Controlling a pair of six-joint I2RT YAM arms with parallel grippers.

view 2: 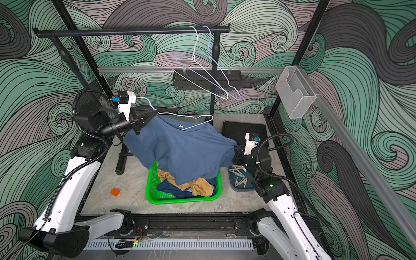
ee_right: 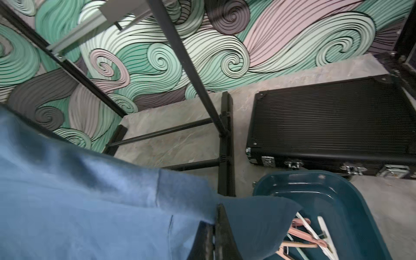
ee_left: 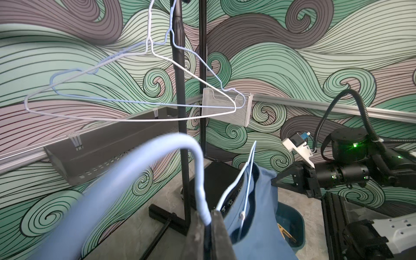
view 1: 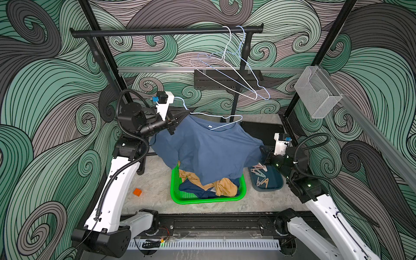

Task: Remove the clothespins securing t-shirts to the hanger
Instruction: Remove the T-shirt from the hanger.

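left gripper (view 1: 187, 111): clamped on blue hanger (ee_left: 137, 163), centre frame
right gripper (view 1: 263, 152): pinching blue t-shirt (view 1: 207, 150) sleeve
clothespins (view 1: 259, 175): in tray (view 1: 273, 180), lower right

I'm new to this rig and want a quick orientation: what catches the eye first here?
A blue t-shirt, on a pale blue hanger, is stretched mid-air between both arms: the left gripper pinches the hanger, the right gripper the shirt's edge. Below sits a green basket with a mustard shirt and a navy shirt; clothespins lie in a teal tray beside it.
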